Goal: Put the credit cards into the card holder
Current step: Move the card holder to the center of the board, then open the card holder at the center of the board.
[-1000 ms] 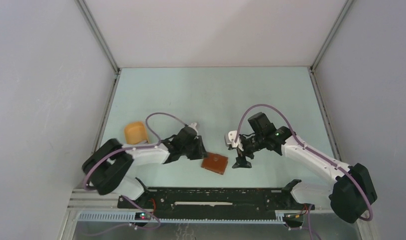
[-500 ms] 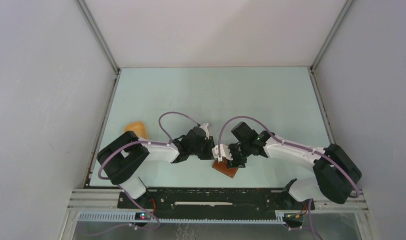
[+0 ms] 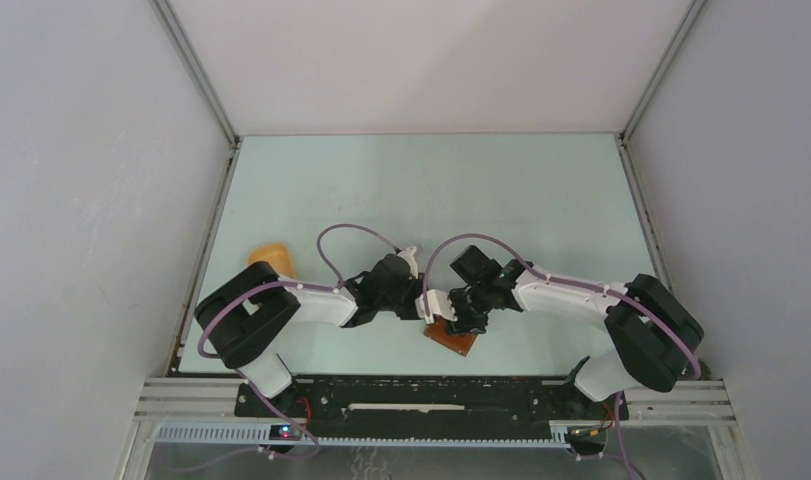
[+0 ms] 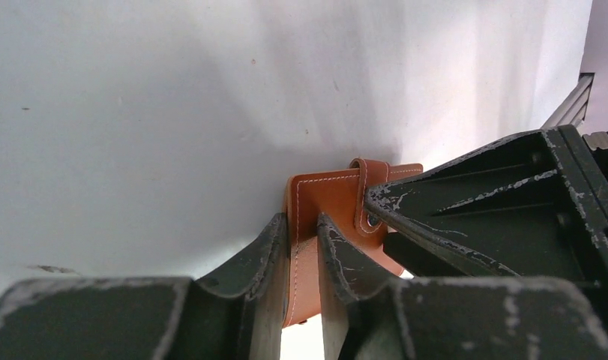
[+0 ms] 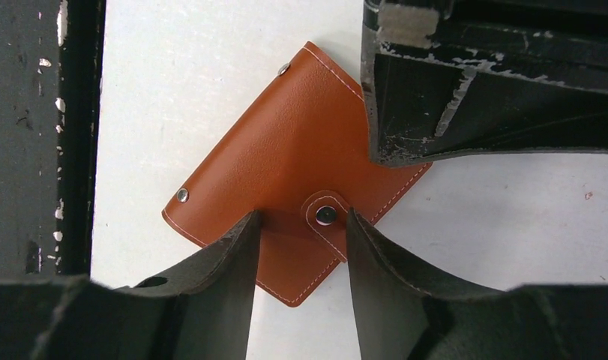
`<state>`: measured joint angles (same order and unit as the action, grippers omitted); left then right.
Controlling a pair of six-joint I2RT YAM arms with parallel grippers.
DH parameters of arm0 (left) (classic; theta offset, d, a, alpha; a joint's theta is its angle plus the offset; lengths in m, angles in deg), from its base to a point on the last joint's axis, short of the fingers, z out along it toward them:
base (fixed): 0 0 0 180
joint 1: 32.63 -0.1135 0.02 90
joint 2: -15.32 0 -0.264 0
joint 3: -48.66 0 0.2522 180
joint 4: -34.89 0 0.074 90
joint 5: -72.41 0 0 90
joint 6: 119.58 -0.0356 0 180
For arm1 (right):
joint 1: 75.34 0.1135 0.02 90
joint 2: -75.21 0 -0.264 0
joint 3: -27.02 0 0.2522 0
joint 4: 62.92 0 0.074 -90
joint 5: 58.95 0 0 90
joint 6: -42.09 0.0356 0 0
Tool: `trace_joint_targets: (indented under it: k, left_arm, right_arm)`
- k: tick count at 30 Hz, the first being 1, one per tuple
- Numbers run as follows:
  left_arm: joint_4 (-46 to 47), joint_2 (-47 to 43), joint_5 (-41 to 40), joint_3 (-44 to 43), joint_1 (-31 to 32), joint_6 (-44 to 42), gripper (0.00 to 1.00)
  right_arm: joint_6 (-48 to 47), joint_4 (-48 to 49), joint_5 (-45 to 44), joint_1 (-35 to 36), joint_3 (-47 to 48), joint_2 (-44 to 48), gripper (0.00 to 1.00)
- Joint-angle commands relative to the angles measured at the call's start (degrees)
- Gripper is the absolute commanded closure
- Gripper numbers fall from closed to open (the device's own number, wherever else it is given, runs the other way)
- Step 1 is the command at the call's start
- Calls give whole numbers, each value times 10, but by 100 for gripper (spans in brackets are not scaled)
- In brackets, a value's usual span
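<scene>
The card holder point(image 3: 453, 339) is a closed reddish-brown wallet lying on the pale table between the two arms. In the left wrist view my left gripper point(image 4: 304, 226) is shut on one edge of the card holder point(image 4: 332, 196). In the top view the left gripper point(image 3: 417, 303) meets the right gripper point(image 3: 449, 318) over the wallet. In the right wrist view my right gripper point(image 5: 301, 225) is open, its fingers standing astride the snap strap point(image 5: 327, 216) of the card holder point(image 5: 286, 150). No credit cards are in view.
An orange-yellow tray point(image 3: 272, 257) sits at the left, partly behind the left arm. The black rail point(image 3: 431, 400) runs along the near edge. White walls enclose the table on three sides.
Both grippers have come together onto the wallet from either side. The wallet has shifted a little to the right. The left gripper has closed on its edge.
</scene>
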<state>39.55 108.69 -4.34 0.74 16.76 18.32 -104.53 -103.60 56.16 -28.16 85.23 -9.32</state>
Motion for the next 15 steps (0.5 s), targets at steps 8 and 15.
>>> trace_joint_targets:
  k: [8,15]
  left_arm:
    - [38,29,39,-1,13,-7,76]
    - [38,32,39,-1,14,-8,76]
  right_arm:
    - [6,18,-52,9,28,-37,65]
    - [9,2,-59,7,41,-49,78]
